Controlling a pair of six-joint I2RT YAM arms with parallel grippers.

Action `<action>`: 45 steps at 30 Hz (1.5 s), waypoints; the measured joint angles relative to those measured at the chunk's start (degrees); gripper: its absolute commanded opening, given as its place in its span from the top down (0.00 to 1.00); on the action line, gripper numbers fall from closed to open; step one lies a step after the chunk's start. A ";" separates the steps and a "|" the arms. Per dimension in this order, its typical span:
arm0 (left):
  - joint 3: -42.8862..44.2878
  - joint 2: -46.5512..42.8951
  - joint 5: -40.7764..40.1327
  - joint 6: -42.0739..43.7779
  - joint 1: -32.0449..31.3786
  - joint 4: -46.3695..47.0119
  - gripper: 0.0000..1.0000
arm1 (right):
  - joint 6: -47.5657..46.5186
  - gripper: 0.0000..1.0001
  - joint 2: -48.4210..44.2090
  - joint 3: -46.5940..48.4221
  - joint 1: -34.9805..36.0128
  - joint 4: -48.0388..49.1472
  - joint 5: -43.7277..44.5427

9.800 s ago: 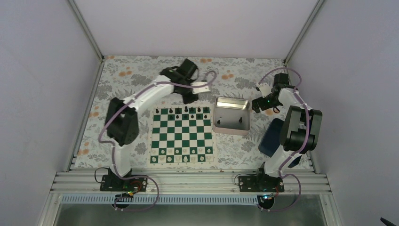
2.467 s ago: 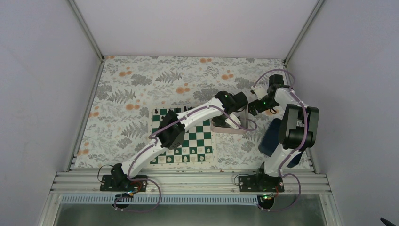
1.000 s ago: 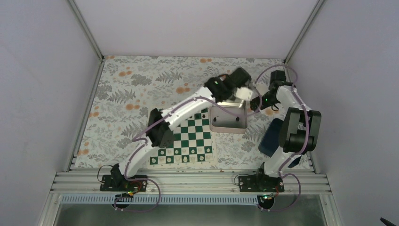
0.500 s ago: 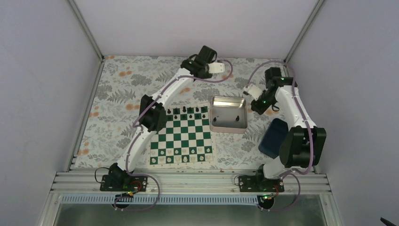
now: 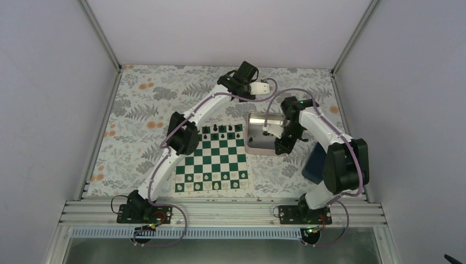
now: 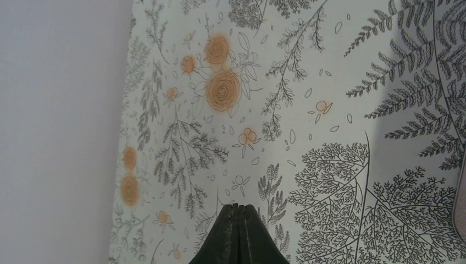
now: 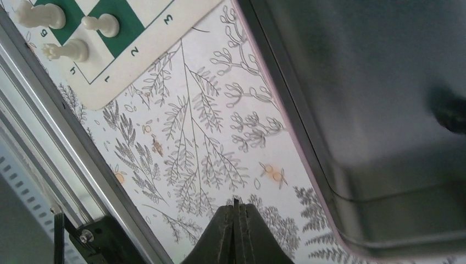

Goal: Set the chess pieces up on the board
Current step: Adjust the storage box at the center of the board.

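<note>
The board (image 5: pixel 211 160) lies flat on the floral cloth. Several black chess pieces (image 5: pixel 222 130) stand along its far row, and small white pieces (image 5: pixel 211 185) line the near rows. My left gripper (image 5: pixel 267 84) hovers over bare cloth far behind the board; in the left wrist view it (image 6: pixel 239 206) is shut with nothing in it. My right gripper (image 5: pixel 277 148) is at the near right corner of the silvery tray (image 5: pixel 258 148). The right wrist view shows it (image 7: pixel 236 203) shut and empty just outside the tray's rim (image 7: pixel 308 159). A dark blur (image 7: pixel 450 113) lies inside the tray.
A dark blue box (image 5: pixel 314 162) sits right of the tray, under the right arm. The board's corner (image 7: pixel 181 16) with white pieces (image 7: pixel 101 23) appears in the right wrist view, beside the aluminium rail (image 7: pixel 38 154). The back wall (image 6: pixel 55 137) stands close to the left gripper.
The left arm swung from over the tray to the far back. The right arm came forward from the right of the tray to its near right corner. Both grippers have shut.
</note>
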 measured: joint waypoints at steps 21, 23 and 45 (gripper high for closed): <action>0.09 3.39 6.21 -1.25 -1.05 -2.89 0.98 | 5.33 0.96 4.85 -5.11 2.05 10.03 2.51; 0.09 3.39 6.75 -1.27 -1.11 -3.23 0.98 | 6.36 0.96 4.85 -5.11 1.95 10.91 3.23; -0.57 3.39 8.74 -1.33 -2.14 -5.11 0.98 | 10.40 0.96 6.25 0.55 -8.15 17.55 12.00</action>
